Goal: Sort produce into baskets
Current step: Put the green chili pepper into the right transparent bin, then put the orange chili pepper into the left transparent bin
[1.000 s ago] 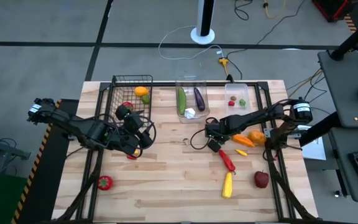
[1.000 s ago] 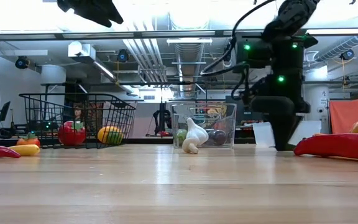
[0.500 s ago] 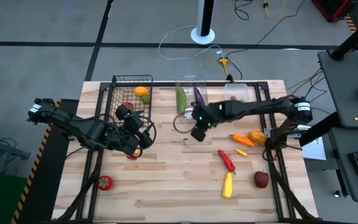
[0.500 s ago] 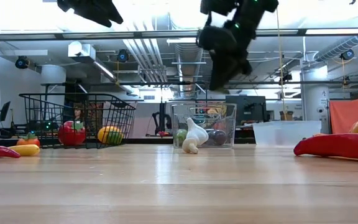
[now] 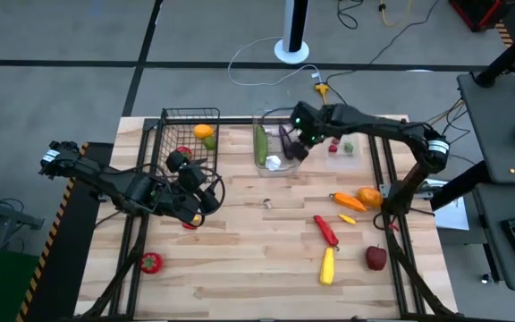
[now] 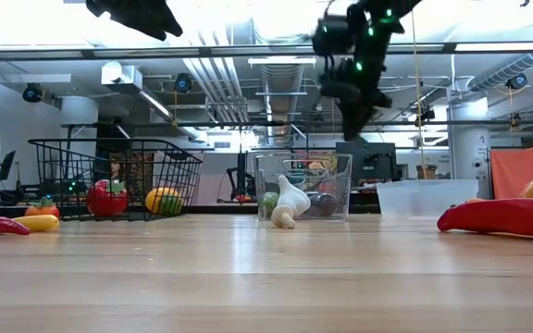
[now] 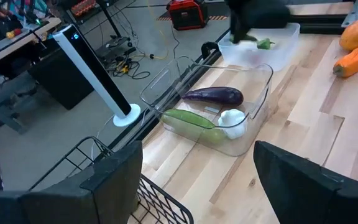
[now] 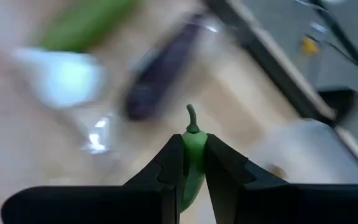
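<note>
Green pepper (image 8: 192,163), clamped in your right gripper (image 8: 191,163), hangs top centre over the clear bin (image 5: 275,143); centre it before releasing. Left gripper (image 5: 195,192), jaws apart, waits left.

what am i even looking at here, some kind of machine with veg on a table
It is a robot with two dark arms at a wooden table, sorting toy produce into containers. One picture looks straight down, one looks level across the table, and two come from cameras on the arms' wrists. The right pincer, above the middle clear bin, is shut on a small green pepper. That bin holds a cucumber, an eggplant and garlic. The left pincer waits open beside the black wire basket. More peppers and an apple lie loose.
</note>
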### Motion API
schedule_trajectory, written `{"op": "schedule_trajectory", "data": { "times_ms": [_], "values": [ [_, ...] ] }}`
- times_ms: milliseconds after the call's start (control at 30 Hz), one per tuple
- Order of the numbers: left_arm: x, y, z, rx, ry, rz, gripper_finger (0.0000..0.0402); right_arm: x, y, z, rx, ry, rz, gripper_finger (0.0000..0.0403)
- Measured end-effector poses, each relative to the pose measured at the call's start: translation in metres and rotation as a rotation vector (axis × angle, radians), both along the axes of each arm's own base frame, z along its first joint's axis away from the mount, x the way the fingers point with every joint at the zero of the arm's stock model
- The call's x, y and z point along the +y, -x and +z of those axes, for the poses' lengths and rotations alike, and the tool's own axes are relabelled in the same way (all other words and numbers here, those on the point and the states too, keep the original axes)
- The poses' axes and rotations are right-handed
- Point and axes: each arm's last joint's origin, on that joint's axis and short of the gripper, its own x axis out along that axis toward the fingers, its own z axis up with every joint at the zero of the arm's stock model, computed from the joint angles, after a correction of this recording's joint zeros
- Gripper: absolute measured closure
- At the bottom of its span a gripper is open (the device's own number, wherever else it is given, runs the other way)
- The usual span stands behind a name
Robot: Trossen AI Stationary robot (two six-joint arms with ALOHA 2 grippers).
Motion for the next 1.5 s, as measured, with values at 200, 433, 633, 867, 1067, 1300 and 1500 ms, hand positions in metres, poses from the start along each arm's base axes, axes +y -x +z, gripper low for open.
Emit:
{"op": "schedule_trajectory", "data": {
  "times_ms": [200,433,633,867,1067,1300,1500],
  "values": [
    [0.003,-0.001,0.0,0.018,-0.016,0.002,0.0113,-0.044,0.042,-0.022,0.14,0.037,-0.247,0.0355],
    [0.011,-0.003,0.0,0.038,-0.032,0.027,0.0113,-0.058,0.075,-0.055,0.238,-0.042,-0.365,0.0355],
    [0.017,-0.004,0.0,0.071,-0.07,0.044,0.0113,-0.058,0.079,-0.068,0.239,-0.043,-0.377,0.0354],
    [0.026,-0.005,0.0,0.107,-0.1,0.069,0.0113,-0.057,0.079,-0.078,0.2,-0.032,-0.423,0.0344],
    [0.029,-0.009,-0.004,0.15,-0.122,0.075,0.0113,-0.056,0.081,-0.084,0.203,-0.035,-0.432,0.03],
    [0.037,-0.013,-0.008,0.186,-0.138,0.1,0.0113,-0.057,0.08,-0.082,0.198,-0.026,-0.411,0.0254],
    [0.036,-0.014,-0.009,0.166,-0.092,0.087,0.0113,-0.052,0.073,-0.062,0.169,-0.014,-0.37,0.0235]
  ]
}}
